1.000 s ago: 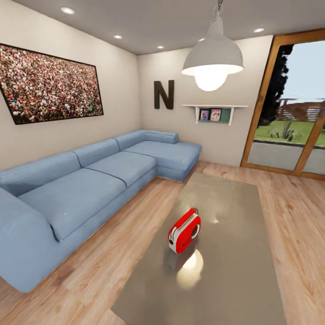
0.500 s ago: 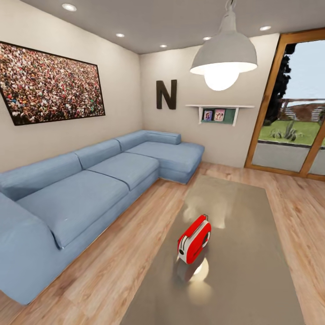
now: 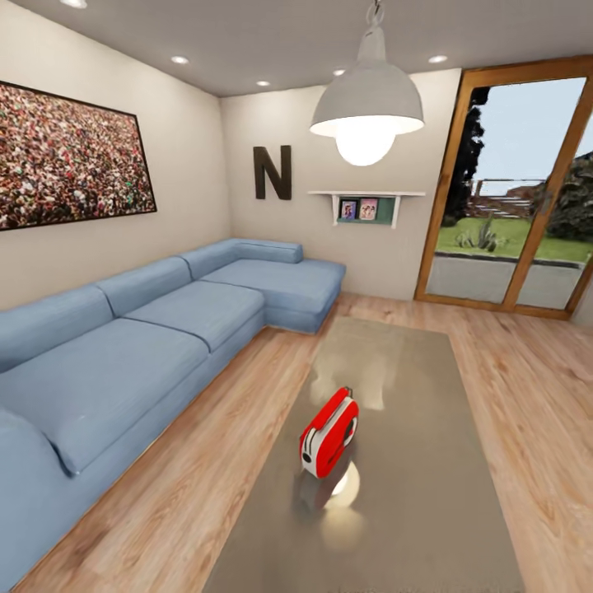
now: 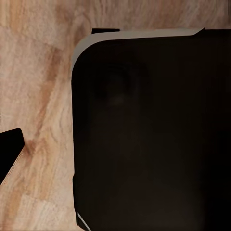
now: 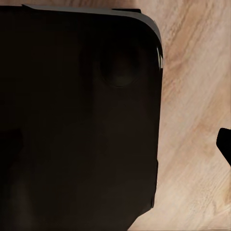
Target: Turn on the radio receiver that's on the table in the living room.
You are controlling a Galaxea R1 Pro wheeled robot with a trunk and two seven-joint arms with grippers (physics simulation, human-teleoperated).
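1. Radio (image 3: 329,433): red box with white end face and thin handle on top, standing on the table (image 3: 428,494), roughly mid-length and toward the sofa-side half. My head camera shows it ahead and below; neither arm reaches into that view, so I cannot place it relative to the jaws beyond saying it is well apart from them.
2. Jaws, both arms: I cannot tell whether they are wide or narrow. Each wrist camera looks down on a dark rounded panel (image 4: 154,134) over wood floor (image 4: 43,86), with a dark tip at one edge; the same holds on the right (image 5: 77,115).
3. Risk, base: I judge the table's near edge is close in front of me. Rolling on without checking could bump it and shift the radio.
4. Risk, reach: the table is low. If I stop too far back, the arm may stretch out and lose accuracy on the switch.
5. Risk, topple: the radio stands narrow and tall on a glossy top. A sideways press could slide or tip it instead of working the control.
6. Risk, sight: lamp (image 3: 366,103) glare beside the radio may hide the switch.
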